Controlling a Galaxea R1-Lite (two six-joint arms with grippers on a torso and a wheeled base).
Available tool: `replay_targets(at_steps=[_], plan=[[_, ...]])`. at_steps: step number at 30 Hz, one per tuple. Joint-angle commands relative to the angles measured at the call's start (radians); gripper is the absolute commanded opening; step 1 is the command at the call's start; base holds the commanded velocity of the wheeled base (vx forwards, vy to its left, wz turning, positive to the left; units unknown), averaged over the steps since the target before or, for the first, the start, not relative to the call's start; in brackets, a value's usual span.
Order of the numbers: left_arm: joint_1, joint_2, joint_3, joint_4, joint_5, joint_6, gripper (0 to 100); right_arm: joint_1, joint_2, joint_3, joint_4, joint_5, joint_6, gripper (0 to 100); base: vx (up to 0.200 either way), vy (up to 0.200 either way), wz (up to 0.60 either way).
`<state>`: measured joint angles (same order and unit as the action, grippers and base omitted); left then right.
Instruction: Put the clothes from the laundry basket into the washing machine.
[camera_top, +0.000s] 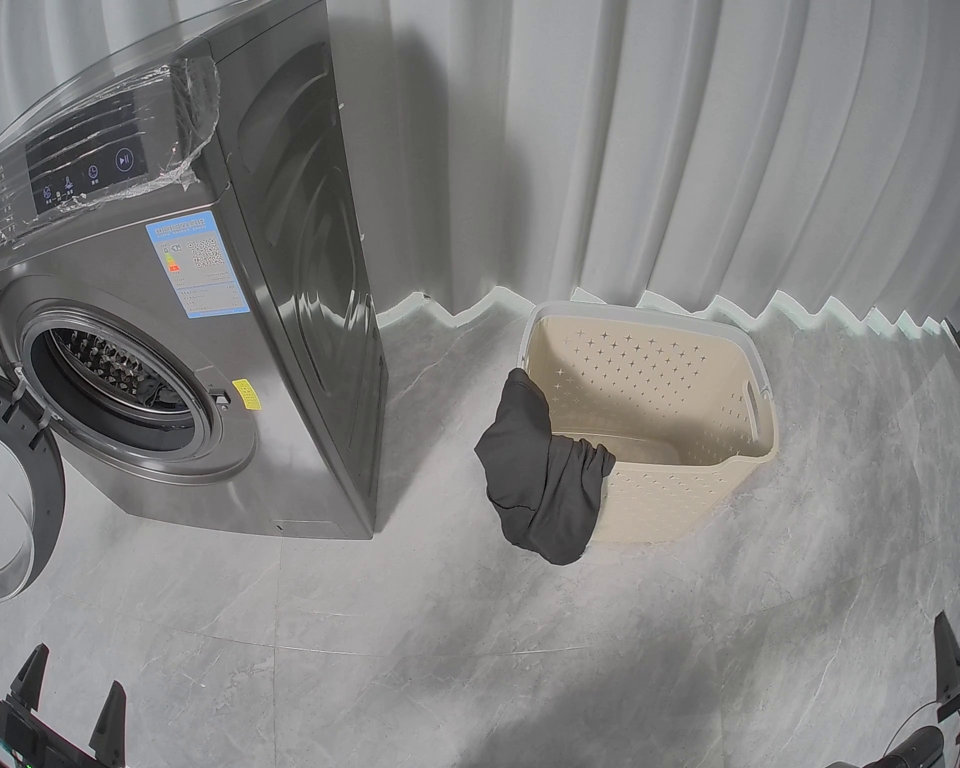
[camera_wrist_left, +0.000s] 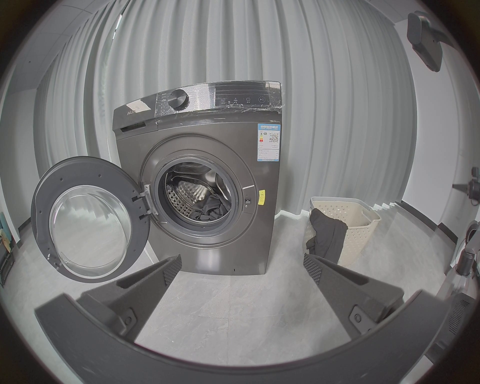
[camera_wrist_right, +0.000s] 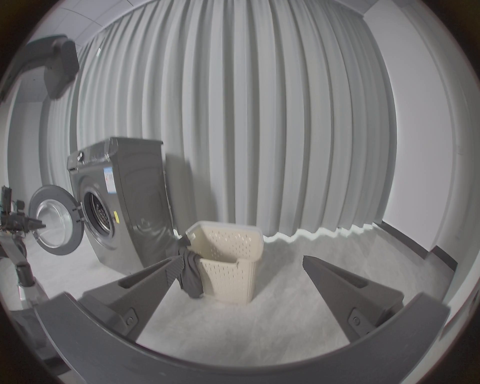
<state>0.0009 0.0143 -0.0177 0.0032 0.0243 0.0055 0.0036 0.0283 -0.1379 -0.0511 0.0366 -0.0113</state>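
Fingers spread, nothing held — one garment left
Left gripper (camera_wrist_left: 240, 261) and right gripper (camera_wrist_right: 242, 261) are empty, well apart from the laundry basket (camera_top: 762, 385); a dark garment (camera_top: 545, 480) drapes its rim — dark clothes (camera_wrist_left: 212, 207) already lie in the open washing machine (camera_wrist_left: 250, 240).

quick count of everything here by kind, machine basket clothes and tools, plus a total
washing machine: 1
laundry basket: 1
dark garments: 2 (draped garment over the basket's rim, drum garment inside the machine)
tools: 2 (left tool, right tool, both open)
total: 6
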Motion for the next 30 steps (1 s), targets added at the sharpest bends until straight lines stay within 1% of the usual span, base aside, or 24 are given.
replay_targets(at_steps=[1, 2, 3, 4, 5, 6, 7, 9, 10, 14, 16, 18, 19, 21, 22, 23, 24, 25, 26, 27, 28, 30], plan=[[0.001, -0.014, 0.015, 0.000, -0.010, 0.001, 100, 0.021, 0.255, -0.100, 0.066, 0.129, 0.002, 100, 0.000, 0.000, 0.00], [0.001, -0.014, 0.016, 0.000, -0.010, -0.001, 100, 0.022, 0.320, -0.098, 0.069, 0.166, 0.011, 100, 0.000, 0.000, 0.00], [0.001, -0.014, 0.016, 0.000, -0.010, -0.001, 100, 0.022, 0.328, -0.098, 0.069, 0.170, 0.013, 100, 0.000, 0.000, 0.00], [0.001, -0.014, 0.016, 0.000, -0.010, -0.001, 100, 0.021, 0.417, -0.098, 0.057, 0.217, 0.022, 100, 0.000, 0.000, 0.00], [0.001, -0.014, 0.016, 0.000, -0.010, 0.001, 100, 0.022, 0.487, -0.104, 0.051, 0.249, 0.019, 100, 0.200, 0.000, 0.00], [0.001, -0.014, 0.016, 0.000, -0.010, 0.001, 100, 0.022, 0.487, -0.104, 0.051, 0.249, 0.019, 100, 0.200, 0.000, 0.00], [0.001, -0.014, 0.016, 0.000, -0.012, -0.001, 100, 0.032, 0.602, -0.111, 0.022, 0.279, 0.007, 100, 0.200, 0.000, 0.00], [-0.001, -0.014, 0.015, 0.000, -0.012, -0.002, 100, 0.052, 0.690, -0.112, -0.013, 0.279, -0.010, 100, 0.000, 0.000, 0.00], [-0.001, -0.014, 0.015, 0.000, -0.012, -0.004, 100, 0.081, 0.776, -0.114, -0.055, 0.278, -0.019, 100, 0.000, 0.000, 0.00], [-0.001, -0.014, 0.015, 0.000, -0.012, -0.007, 100, 0.147, 1.021, -0.115, -0.199, 0.261, -0.001, 100, 0.000, 0.000, 0.00], [-0.001, -0.014, 0.015, 0.000, -0.014, -0.009, 100, 0.173, 1.136, -0.117, -0.300, 0.249, 0.016, 100, 0.000, 0.000, 0.00], [-0.001, -0.014, 0.016, 0.000, -0.014, -0.010, 100, 0.222, 1.226, -0.117, -0.394, 0.226, 0.036, 100, 0.000, 0.000, 0.00], [-0.001, -0.014, 0.015, 0.000, -0.014, -0.010, 100, 0.266, 1.279, -0.117, -0.452, 0.200, 0.057, 100, 0.000, 0.000, 0.00], [-0.001, -0.014, 0.015, 0.000, -0.012, -0.010, 100, 0.343, 1.348, -0.117, -0.512, 0.138, 0.111, 100, 0.000, 0.000, 0.00], [-0.001, -0.014, 0.015, 0.000, -0.014, -0.012, 100, 0.404, 1.384, -0.118, -0.535, 0.091, 0.154, 100, 0.000, 0.000, 0.00], [-0.001, -0.014, 0.015, 0.000, -0.014, -0.012, 100, 0.452, 1.406, -0.121, -0.549, 0.057, 0.188, 100, 0.000, 0.000, 0.00], [-0.001, -0.014, 0.015, 0.000, -0.014, -0.012, 100, 0.452, 1.406, -0.121, -0.549, 0.057, 0.188, 100, 0.000, 0.000, 0.00], [-0.001, -0.014, 0.015, 0.000, -0.014, -0.012, 100, 0.535, 1.455, -0.147, -0.566, -0.006, 0.263, 100, 0.000, 0.000, 0.00], [-0.001, -0.014, 0.015, 0.000, -0.014, -0.012, 100, 0.542, 1.461, -0.154, -0.569, -0.012, 0.272, 100, 0.000, 0.000, 0.00], [-0.001, -0.014, 0.015, 0.000, -0.015, -0.013, 100, 0.570, 1.493, -0.181, -0.579, -0.034, 0.309, 100, 0.000, 0.000, 0.00], [-0.001, -0.014, 0.015, 0.000, -0.017, -0.013, 100, 0.578, 1.509, -0.200, -0.587, -0.038, 0.321, 100, 0.000, 0.000, 0.00], [-0.001, -0.014, 0.015, 0.000, -0.023, -0.016, 100, 0.581, 1.530, -0.239, -0.593, -0.038, 0.324, 100, 0.000, 0.000, 0.00]])
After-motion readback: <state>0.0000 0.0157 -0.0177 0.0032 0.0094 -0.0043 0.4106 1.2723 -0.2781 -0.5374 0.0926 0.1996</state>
